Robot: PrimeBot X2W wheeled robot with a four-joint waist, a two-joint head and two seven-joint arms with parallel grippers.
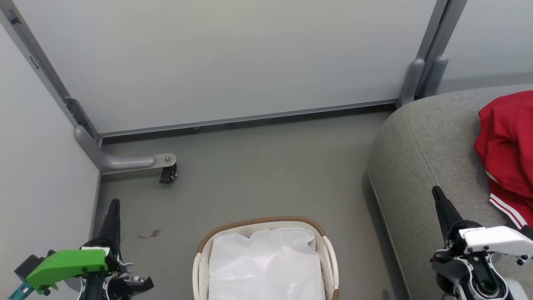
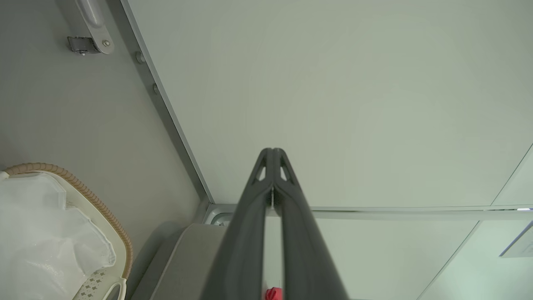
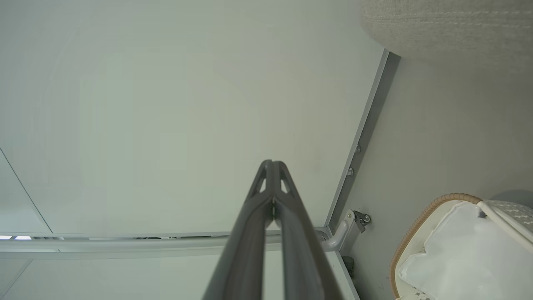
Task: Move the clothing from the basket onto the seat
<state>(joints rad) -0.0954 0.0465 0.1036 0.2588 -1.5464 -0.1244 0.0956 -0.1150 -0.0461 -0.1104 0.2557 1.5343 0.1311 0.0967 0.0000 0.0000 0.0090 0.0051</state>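
Red fabric: the bright red sports clothing with white stripe trim [image 1: 506,158] lies heaped on the large rounded grey upholstered seat [image 1: 420,166], at the right edge of the head view and partly cut off by it. Its long axis runs roughly up and down that view.

The heap sits right of and beyond the right gripper [image 1: 437,196], near but apart. The left gripper [image 1: 114,206] is well apart from it, across the grey floor [image 1: 258,166].

The oval white plastic basket with brown woven rim [image 1: 260,220] stands on the floor between the two grippers. Its visible part holds a white liner [image 1: 266,266] and no red; the near end is cut off.

Both grippers have fingers pressed together, holding nothing.

Judgement: the transfer looks done. If any garment remains, the right arm is better placed.
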